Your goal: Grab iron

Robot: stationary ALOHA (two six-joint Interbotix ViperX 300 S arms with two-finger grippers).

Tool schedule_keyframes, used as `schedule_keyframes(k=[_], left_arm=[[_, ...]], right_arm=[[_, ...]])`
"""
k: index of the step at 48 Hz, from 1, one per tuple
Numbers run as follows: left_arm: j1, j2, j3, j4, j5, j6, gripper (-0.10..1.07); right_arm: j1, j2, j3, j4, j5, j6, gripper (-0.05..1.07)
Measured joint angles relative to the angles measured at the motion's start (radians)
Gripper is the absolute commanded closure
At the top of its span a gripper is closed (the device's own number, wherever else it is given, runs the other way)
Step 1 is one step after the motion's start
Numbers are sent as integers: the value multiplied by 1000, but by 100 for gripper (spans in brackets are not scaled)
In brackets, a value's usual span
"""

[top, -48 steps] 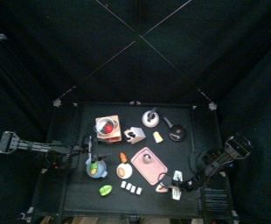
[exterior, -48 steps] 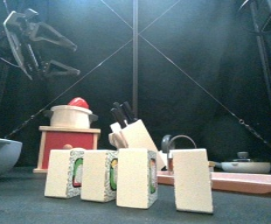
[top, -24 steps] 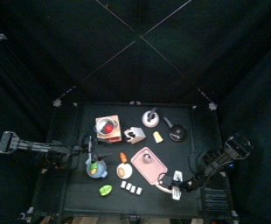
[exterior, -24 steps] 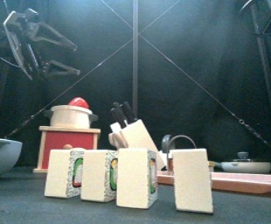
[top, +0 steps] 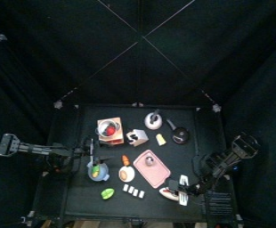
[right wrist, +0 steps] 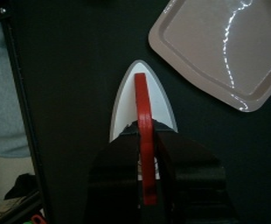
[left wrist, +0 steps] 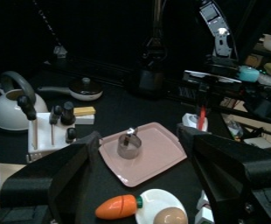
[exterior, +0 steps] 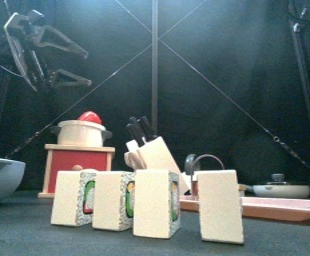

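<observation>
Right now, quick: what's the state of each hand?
Left hand: open, holding nothing.
Right hand: down over the small white toy iron; open or closed cannot be told.

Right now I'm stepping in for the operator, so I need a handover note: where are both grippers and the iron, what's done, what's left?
Left gripper: open, empty, hanging above the table's left side.
Right gripper: directly over the rear end of the iron; whether it grips is unclear.
Iron: flat on the table at front right, beside the pink tray and apart from it.
Done: approach. Left: confirm the grip, then lift.
</observation>
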Motion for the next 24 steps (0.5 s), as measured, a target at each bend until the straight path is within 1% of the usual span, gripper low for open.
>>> schedule_keyframes(k=[6,13,16,24], left_arm=[[2,0,0,2,0,0,-5],[2,0,0,2,0,0,-5],[0,0,0,0,0,0,-5],[0,0,0,-8,0,0,-5]], right_arm=[[-3,-2,0,-14,2,-2,64],[-37,-5,-6,-49,18,0,64],[-63,-11,-12,-71,37,0,64],[-167,-41,-34,-141,60,0,65]])
